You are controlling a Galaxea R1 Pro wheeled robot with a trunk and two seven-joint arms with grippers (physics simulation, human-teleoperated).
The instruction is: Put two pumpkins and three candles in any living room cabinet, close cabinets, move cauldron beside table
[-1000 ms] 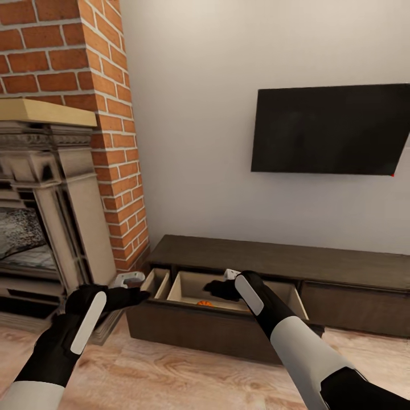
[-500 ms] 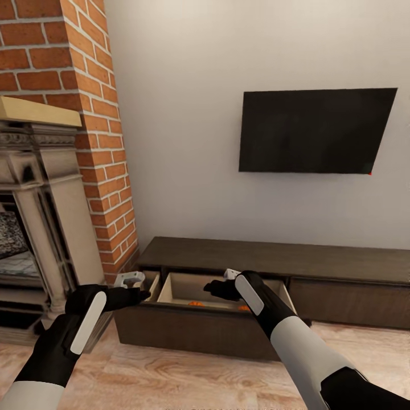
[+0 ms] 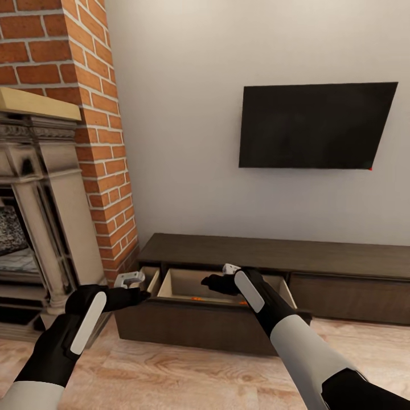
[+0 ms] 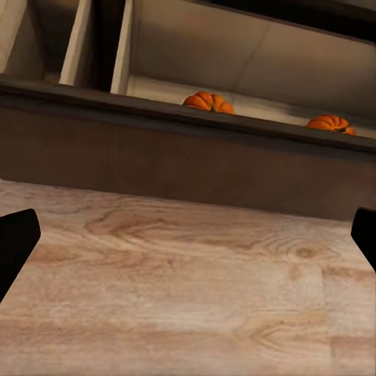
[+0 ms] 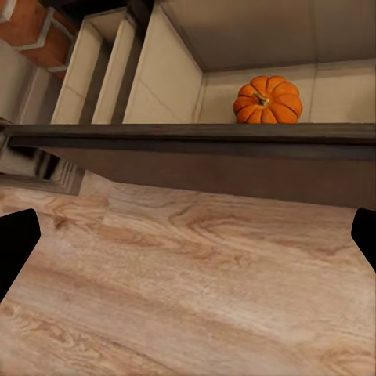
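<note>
Jaws on both the left gripper (image 3: 130,279) and right gripper (image 3: 226,270) stand wide, empty. Two ribbed orange pumpkins (image 4: 208,102) (image 4: 330,123) sit inside the dark wooden cabinet (image 3: 228,333), in its pale pulled-out drawer.

The cabinet (image 3: 273,256) has its wide drawer (image 3: 199,327) pulled out toward 6 o'clock, open from above, so a gripper can drop straight in. Two pumpkins (image 4: 208,102) (image 4: 330,123) lie on its pale floor, well apart, with bare floor between them. The drawer's dark front wall bars any low approach from the floor side. At 9 o'clock a brick column (image 3: 108,171) and a fireplace (image 3: 40,216) close in. The wood floor (image 3: 188,376) before the drawer is bare. The left gripper (image 3: 130,280) and right gripper (image 3: 229,269) both show spread jaws with nothing between them.
</note>
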